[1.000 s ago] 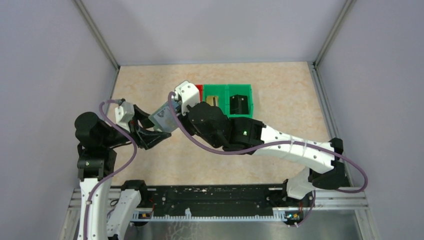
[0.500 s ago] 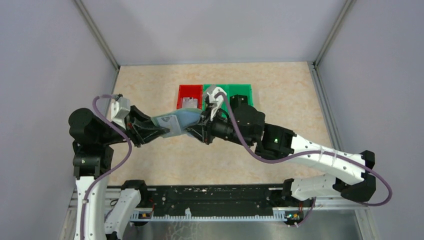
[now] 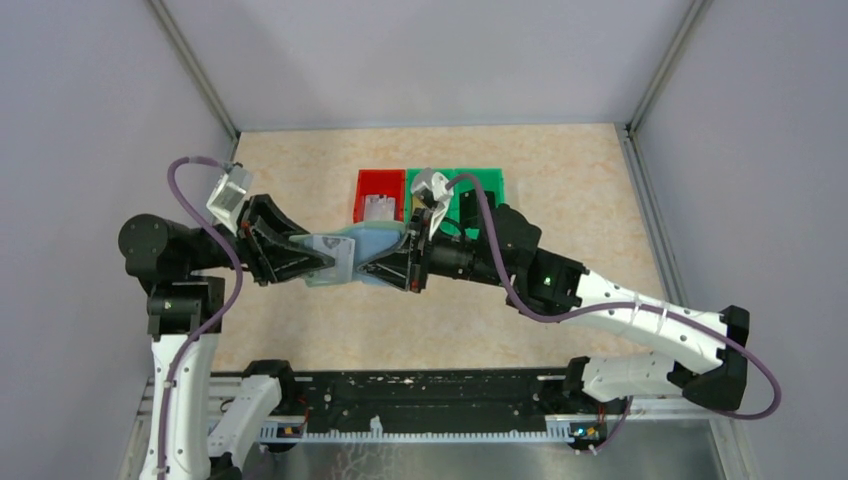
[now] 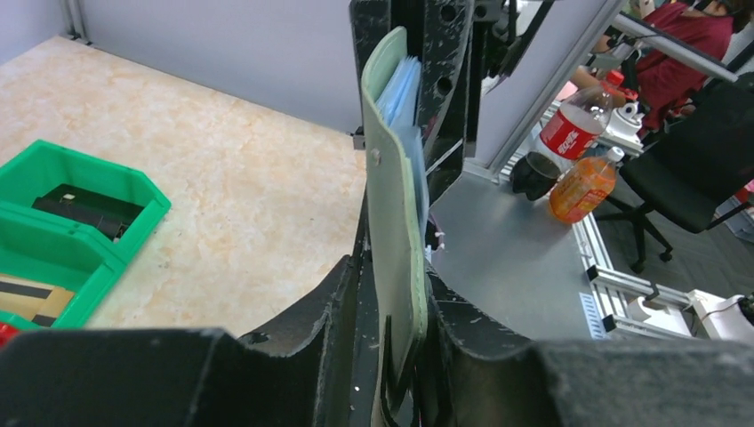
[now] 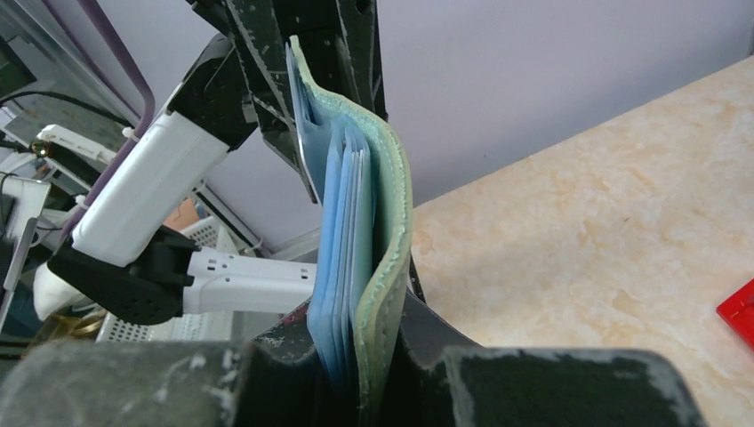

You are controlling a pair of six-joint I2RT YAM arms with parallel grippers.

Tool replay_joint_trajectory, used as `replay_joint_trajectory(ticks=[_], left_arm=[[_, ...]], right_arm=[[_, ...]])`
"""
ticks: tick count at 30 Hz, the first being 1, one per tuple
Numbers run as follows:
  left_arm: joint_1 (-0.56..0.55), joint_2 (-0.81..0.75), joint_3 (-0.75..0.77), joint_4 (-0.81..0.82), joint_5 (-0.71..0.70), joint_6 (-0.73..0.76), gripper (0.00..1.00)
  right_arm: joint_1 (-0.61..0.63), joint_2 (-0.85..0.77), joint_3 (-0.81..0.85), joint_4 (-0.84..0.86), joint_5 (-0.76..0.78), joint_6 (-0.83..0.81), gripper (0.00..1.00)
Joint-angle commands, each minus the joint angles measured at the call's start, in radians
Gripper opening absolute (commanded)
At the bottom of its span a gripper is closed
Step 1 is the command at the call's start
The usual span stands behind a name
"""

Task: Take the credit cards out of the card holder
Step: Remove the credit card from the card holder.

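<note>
Left gripper (image 3: pixel 312 258) is closing and right gripper (image 3: pixel 392 266) is clamped on opposite ends of the flat grey-green folding card holder (image 3: pixel 352 250) mid-air; uneven pulling could yank it from one grip.

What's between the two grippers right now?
The card holder, spread open and held off the table. The left gripper is closing on one end, the right gripper is clamped on the other. Nothing else lies between them. This is clearest in the top view.
</note>
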Motion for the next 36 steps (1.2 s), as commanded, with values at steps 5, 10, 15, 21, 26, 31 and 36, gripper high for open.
replay_joint_trajectory(ticks=[5,10,15,21,26,31,36], left_arm=[[0.002,-0.004,-0.020,0.232,0.011,-0.230,0.32],[0.002,-0.004,-0.031,0.217,-0.013,-0.232,0.33],[0.002,0.013,-0.028,0.216,-0.071,-0.264,0.25],[0.002,0.034,-0.035,0.209,-0.113,-0.282,0.14],[0.002,0.040,-0.047,0.229,-0.102,-0.333,0.06],[0.002,0.034,-0.049,0.244,-0.093,-0.353,0.00],[0.002,0.032,-0.065,0.200,-0.110,-0.323,0.00]], right_arm=[[-0.067,-0.033,-0.025,0.151,-0.108,0.096,0.00],[-0.098,-0.021,-0.032,0.199,-0.159,0.141,0.00],[-0.106,-0.007,-0.037,0.224,-0.198,0.165,0.00],[-0.129,-0.004,-0.078,0.328,-0.299,0.217,0.00],[-0.172,-0.001,-0.133,0.441,-0.340,0.306,0.00],[-0.216,0.029,-0.158,0.524,-0.391,0.389,0.14],[-0.243,0.045,-0.159,0.524,-0.421,0.403,0.52]])
